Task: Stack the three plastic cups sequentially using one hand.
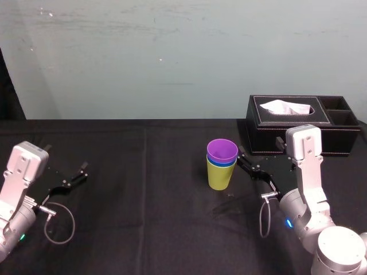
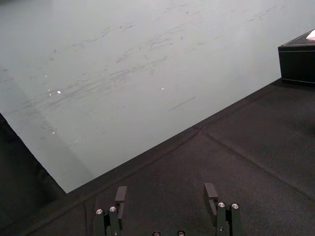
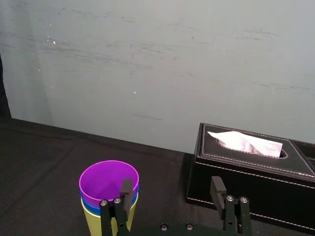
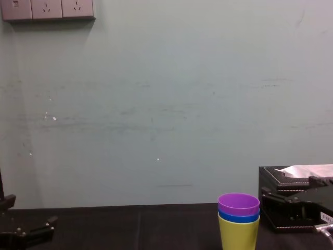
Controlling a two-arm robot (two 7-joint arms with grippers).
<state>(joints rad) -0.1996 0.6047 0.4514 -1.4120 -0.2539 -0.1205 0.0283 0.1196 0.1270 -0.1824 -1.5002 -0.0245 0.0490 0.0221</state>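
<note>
Right end effector (image 3: 172,185) beside nested cups (image 3: 106,181), left end effector (image 2: 166,191) idle

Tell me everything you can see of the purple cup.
The purple cup is a small, smooth, tapered tumbler that looks like plastic, upright, its open mouth empty. It sits nested inside the blue cup, which sits in the yellow-green cup on the black table, so just its rim band and inside show. The open right pincer is close beside the stack on its right; whether it touches cannot be told.
</note>
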